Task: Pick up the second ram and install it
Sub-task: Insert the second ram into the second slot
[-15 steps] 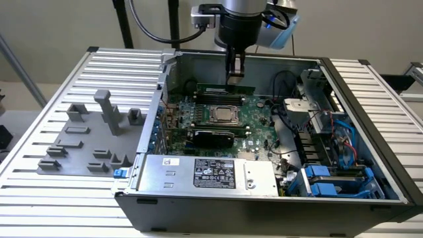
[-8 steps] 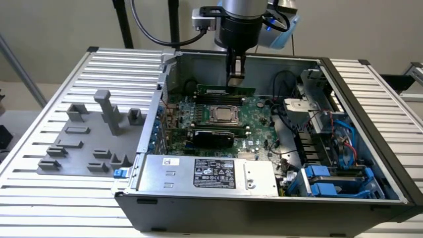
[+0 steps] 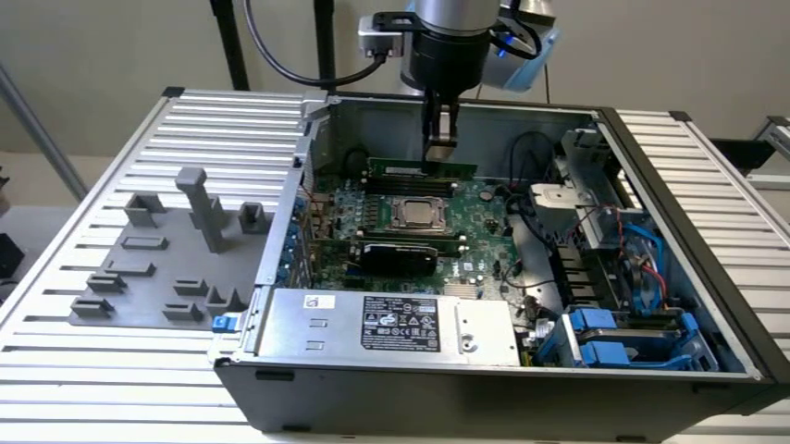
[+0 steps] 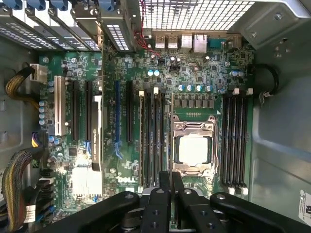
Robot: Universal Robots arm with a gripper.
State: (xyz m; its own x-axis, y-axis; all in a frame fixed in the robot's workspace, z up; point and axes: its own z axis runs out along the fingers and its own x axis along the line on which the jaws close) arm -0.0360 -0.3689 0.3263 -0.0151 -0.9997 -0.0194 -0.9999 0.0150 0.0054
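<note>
The second ram (image 3: 401, 168), a thin green stick, is held up in the air above the board, by the silver processor socket (image 3: 420, 215). My gripper (image 3: 439, 155) points straight down and holds it by its top edge, the two fingers pressed together on the stick. In the wrist view the gripper (image 4: 171, 180) has its black fingers nearly touching, over the row of memory slots (image 4: 153, 141) beside the socket (image 4: 193, 148). The stick is not in a slot.
The open case (image 3: 691, 231) lies on a slatted table. A wide black card (image 3: 398, 256) sits near the socket, with a silver power supply (image 3: 383, 324) in front. Blue drive caddies (image 3: 617, 338) are at the exterior view's right, and a grey tray (image 3: 161, 268) stands outside at its left.
</note>
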